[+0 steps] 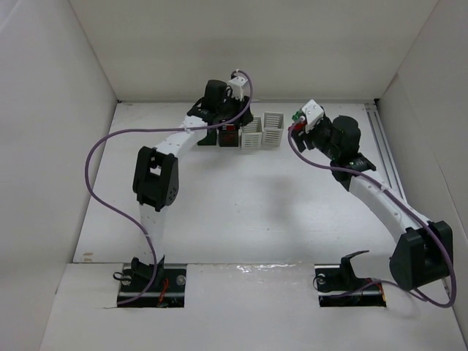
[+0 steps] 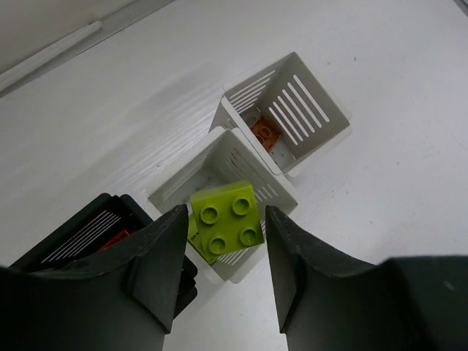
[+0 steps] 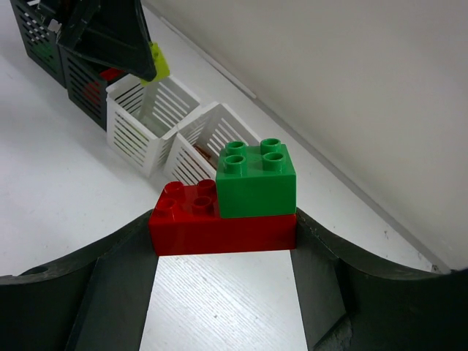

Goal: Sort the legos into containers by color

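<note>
Between the fingers of the left end effector [image 2: 224, 223] sits a yellow-green four-stud brick [image 2: 227, 216], being released above a white basket [image 2: 172, 191] near the far edge of the surface [image 1: 241, 205]. Just beside it, a second white basket [image 2: 311, 102] holds an orange-brown brick [image 2: 265, 134], and a black basket [image 2: 77, 234] stands on the other side. The right end effector [image 3: 223, 245] clamps a red brick [image 3: 212, 227] with a green four-stud brick [image 3: 256, 183] stacked on one end.

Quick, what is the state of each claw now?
Left claw: opening to release a yellow-green lego.
Right claw: closed on a red lego with a green lego stacked on it.
</note>
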Available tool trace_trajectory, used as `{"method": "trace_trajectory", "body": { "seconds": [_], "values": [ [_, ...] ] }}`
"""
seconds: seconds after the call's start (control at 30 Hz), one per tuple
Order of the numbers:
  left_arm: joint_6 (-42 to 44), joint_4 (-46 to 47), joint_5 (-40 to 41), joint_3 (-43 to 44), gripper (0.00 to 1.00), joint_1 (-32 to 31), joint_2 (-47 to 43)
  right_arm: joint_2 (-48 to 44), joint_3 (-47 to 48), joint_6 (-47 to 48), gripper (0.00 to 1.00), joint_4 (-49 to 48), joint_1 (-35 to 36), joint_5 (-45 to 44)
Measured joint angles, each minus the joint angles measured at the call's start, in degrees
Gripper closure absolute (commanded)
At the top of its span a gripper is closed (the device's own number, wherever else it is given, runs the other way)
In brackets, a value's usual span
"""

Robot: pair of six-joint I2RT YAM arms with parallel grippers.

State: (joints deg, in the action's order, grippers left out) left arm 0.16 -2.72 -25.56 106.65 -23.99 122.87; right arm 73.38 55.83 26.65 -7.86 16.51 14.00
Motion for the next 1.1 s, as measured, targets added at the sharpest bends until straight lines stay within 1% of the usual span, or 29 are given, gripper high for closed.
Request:
{"method": "trace_trajectory", "body": {
  "seconds": [0.03,0.07,0.13,0.23,0.43,0.57,0.63,0.73,0.87,0.97,1.1],
  "values": [
    [0.2,-0.3,0.2,0.0,0.54,-0.2,0.1,0.3,0.1,0.0,1.0,0.1,0.0,0.0],
    [0.3,-0.7,0.3,0.0,0.49,-0.5,0.1,0.7,0.2,-0.1,1.0,0.3,0.0,0.0],
    [0.6,-1.2,0.3,0.0,0.45,-0.8,0.1,1.6,0.8,-0.1,1.0,0.7,0.0,0.0],
    [0.9,-1.5,0.2,0.0,0.44,-1.2,0.1,2.4,1.3,-0.2,1.0,0.9,0.1,0.1],
    [0.7,-1.0,-0.9,0.2,0.45,-1.2,0.1,2.5,1.4,-0.2,1.0,1.0,0.8,0.0],
    [-1.3,2.0,-6.8,-0.7,0.45,-0.2,-0.7,2.5,1.4,0.0,1.0,0.9,1.9,0.4],
    [-2.9,4.0,-11.1,-2.8,0.43,0.8,-2.4,2.5,1.4,0.3,1.0,0.8,2.3,1.3],
    [-7.4,8.1,-19.1,-8.2,0.43,2.1,-6.5,2.8,1.4,1.7,1.0,0.1,3.0,3.7],
    [-15.2,17.2,-29.0,-17.9,0.42,3.7,-13.3,3.6,1.4,5.6,1.0,-0.1,4.4,7.1],
    [-17.5,20.2,-32.3,-22.1,0.42,3.5,-17.4,3.7,1.4,9.2,1.0,-0.3,6.8,7.1],
    [-17.1,20.4,-32.9,-22.8,0.39,2.5,-21.2,3.7,0.7,12.3,1.0,-2.6,10.8,5.2]
  ]
}}
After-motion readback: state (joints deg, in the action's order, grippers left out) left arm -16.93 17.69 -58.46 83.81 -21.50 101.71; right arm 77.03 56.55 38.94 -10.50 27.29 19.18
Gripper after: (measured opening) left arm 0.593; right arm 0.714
